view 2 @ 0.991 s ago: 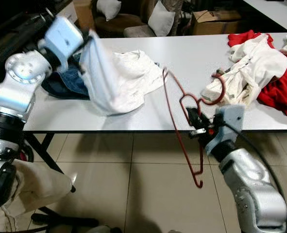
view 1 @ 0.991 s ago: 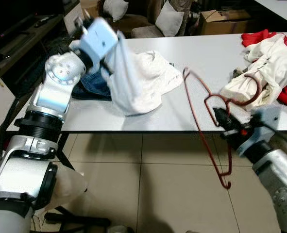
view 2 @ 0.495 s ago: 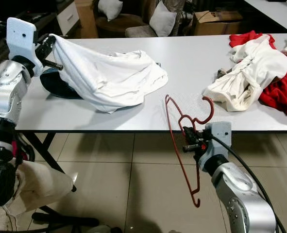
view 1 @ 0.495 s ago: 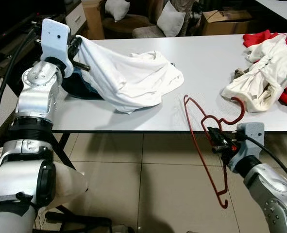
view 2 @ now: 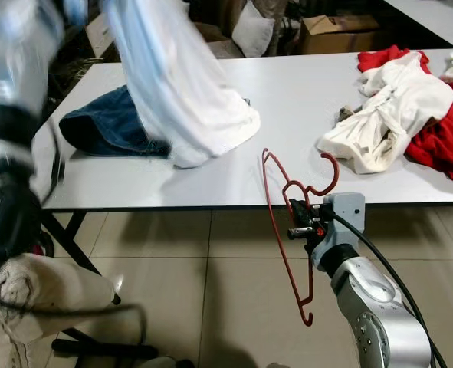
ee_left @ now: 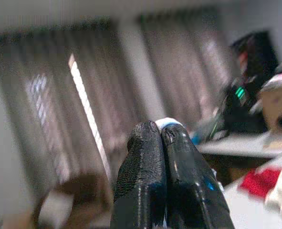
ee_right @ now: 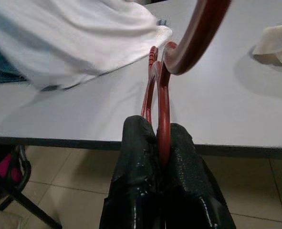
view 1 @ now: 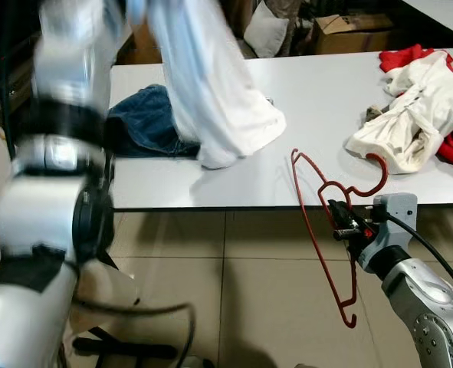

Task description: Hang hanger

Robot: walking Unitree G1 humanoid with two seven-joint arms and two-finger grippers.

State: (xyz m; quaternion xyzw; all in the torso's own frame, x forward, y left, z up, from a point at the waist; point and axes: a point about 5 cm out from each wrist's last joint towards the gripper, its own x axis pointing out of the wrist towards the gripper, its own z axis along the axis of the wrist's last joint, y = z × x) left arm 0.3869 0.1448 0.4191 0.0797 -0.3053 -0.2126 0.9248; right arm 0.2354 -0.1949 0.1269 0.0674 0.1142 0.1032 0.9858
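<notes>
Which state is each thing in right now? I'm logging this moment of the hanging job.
Hanger: clamped near its neck by the right gripper, off the table's front edge.
White shirt: lifted by the left gripper, hem on the table.
Jeans: crumpled on the table.
Clothes pile: heaped.

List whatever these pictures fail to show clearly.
- Left tool: eye views cut it off at the top edge; the arm is motion-blurred.
- White cloth garment: blurred, its top out of frame.
- Red clothing: cut by the right edge.
- Red wire hanger: gripped part hidden inside the right tool.
</notes>
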